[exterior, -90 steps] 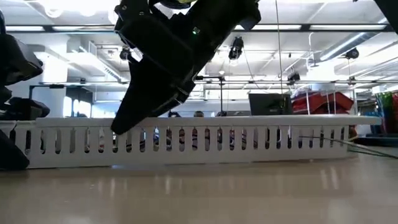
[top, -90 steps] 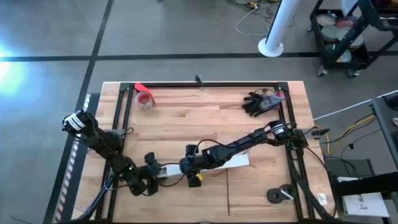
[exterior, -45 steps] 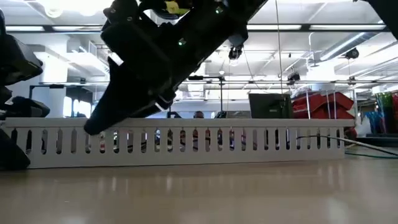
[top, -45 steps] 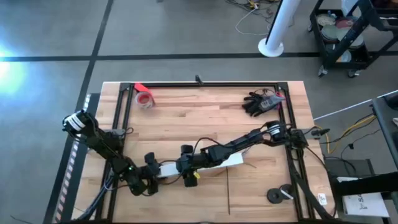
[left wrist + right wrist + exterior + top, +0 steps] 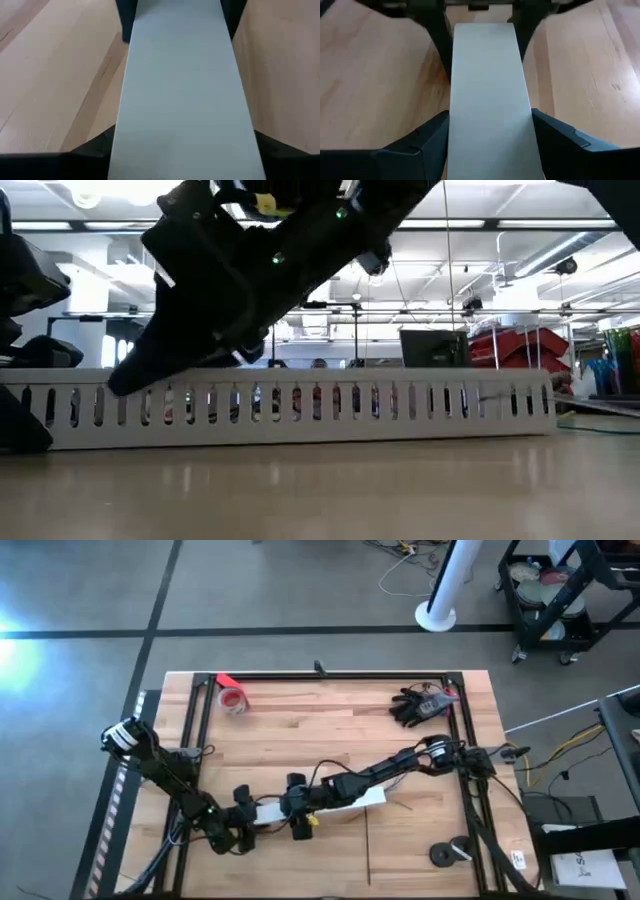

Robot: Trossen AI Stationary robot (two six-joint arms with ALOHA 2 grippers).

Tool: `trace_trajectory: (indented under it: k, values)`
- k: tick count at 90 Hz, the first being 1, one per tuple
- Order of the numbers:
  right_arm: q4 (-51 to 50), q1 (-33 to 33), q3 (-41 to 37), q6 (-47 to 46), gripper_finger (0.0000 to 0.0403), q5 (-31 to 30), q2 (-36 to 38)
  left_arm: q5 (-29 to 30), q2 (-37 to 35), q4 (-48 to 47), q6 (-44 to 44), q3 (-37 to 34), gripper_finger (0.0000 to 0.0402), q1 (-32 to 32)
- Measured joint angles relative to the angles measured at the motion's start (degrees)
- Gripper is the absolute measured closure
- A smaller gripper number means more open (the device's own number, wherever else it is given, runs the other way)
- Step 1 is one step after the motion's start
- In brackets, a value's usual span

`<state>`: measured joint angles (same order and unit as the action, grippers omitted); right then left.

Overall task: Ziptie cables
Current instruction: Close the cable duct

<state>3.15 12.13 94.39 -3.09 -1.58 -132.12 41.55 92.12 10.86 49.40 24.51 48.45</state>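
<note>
Spanning the front of the wooden counter [image 5: 300, 740], the long white slotted strip [image 5: 300, 405] lies flat between both arms. The right hand [image 5: 296, 815] is clamped on it, fingers [image 5: 420, 145] pressed to either side. The left hand [image 5: 243, 817] grips its other end likewise. A thin cable [image 5: 600, 406] trails off beside the strip's end.
</note>
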Motion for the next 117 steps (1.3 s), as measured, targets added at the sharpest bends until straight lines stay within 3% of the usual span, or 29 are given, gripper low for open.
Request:
trace_trajectory:
  k: [82, 117]
  values:
    - [-14.13, -0.27, 0.42, 0.17, 0.0183, -0.05, 2.65, -0.22, 0.00, 1.07, 0.88, -0.61, 0.0182, -0.28]
    - [-10.35, -0.23, -0.02, -0.03, 0.0178, 0.00, 2.51, -0.72, -0.07, 0.94, 0.76, -0.76, 0.0181, -0.35]
